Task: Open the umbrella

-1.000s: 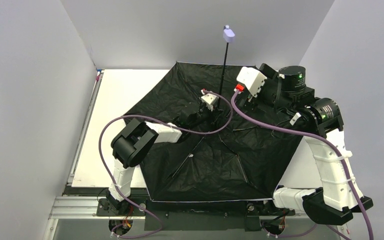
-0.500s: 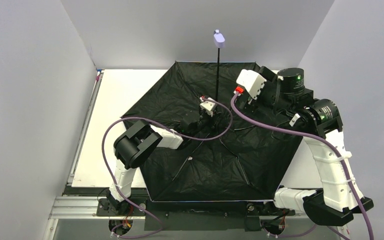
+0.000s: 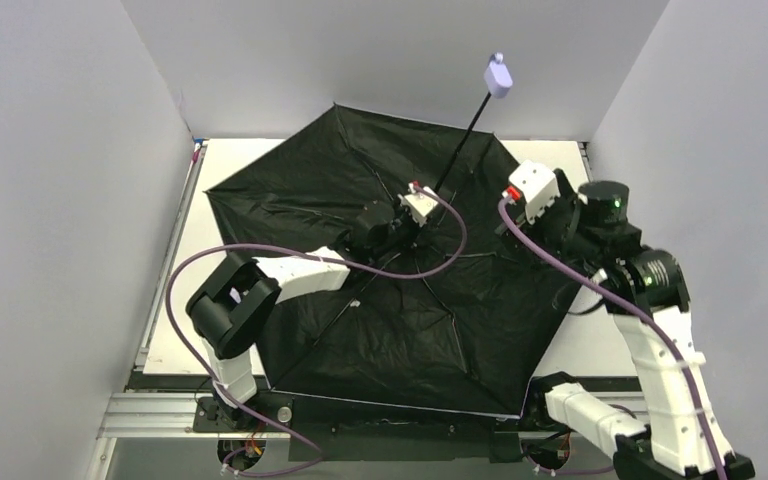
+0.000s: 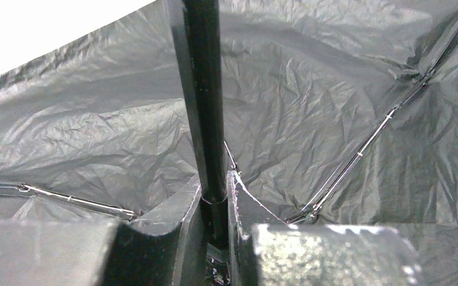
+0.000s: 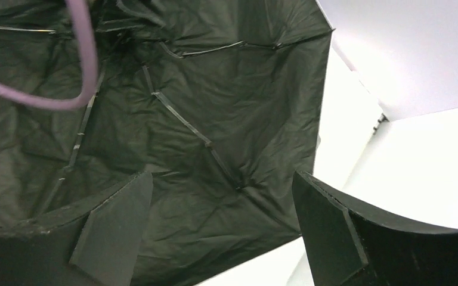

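The umbrella is open and lies upside down, its black underside (image 3: pixel 410 320) facing up over most of the table. Its thin black shaft (image 3: pixel 460 145) leans up to the right, ending in the small lilac handle (image 3: pixel 498 76). My left gripper (image 3: pixel 400 222) is shut on the shaft near the hub; in the left wrist view the shaft (image 4: pixel 206 101) runs up from between my fingers (image 4: pixel 173 214). My right gripper (image 3: pixel 532 205) hangs open and empty over the canopy's right side, with black fabric (image 5: pixel 214 119) and ribs below it in the right wrist view.
The white tabletop (image 3: pixel 245 165) shows only along the left and right edges (image 5: pixel 346 113). Grey walls (image 3: pixel 60 180) close in on the left, back and right. A purple cable (image 3: pixel 430 262) loops over the canopy near the hub.
The umbrella has tilted and swung: the handle moved right, the canopy's left edge spread further left. My right gripper drew back a little and sank. My left gripper rose a little.
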Available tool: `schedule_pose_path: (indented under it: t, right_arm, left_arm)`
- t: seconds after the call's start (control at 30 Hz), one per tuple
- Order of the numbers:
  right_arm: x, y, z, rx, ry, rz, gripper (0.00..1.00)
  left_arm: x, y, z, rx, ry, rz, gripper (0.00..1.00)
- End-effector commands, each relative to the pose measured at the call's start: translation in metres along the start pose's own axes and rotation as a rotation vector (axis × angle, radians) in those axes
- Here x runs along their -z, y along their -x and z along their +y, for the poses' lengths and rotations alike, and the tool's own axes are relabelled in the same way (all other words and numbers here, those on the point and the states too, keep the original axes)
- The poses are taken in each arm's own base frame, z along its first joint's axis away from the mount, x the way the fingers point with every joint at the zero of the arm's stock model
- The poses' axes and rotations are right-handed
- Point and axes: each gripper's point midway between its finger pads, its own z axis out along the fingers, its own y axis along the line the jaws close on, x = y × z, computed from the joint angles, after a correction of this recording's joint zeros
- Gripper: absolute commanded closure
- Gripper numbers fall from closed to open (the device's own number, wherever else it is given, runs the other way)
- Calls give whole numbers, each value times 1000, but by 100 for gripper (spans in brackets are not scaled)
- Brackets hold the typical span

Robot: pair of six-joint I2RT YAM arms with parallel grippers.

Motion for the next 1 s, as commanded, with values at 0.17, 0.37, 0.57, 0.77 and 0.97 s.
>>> schedule_pose_path:
  t: [0.17,0.37,0.57,0.77,0.97]
  right_arm:
    - [16,-10,31,-227,-49,-210,18]
    - [3,-32,28,-386,-147,-221,17]
    - [-7,-34,17,-548,-221,-238,16]
    - [-14,-22,5,-725,-254,-232,13]
    - [-6,11,-21,-771,-276,-280,13]
  left_arm:
    - [42,202,74,-259,129,-364,100]
    - [79,268,89,-414,159,-437,100]
    - [128,316,86,-724,168,-499,100]
    - [150,329,97,-996,204,-477,100]
    - [153,330,124,-1262,259,-450,100]
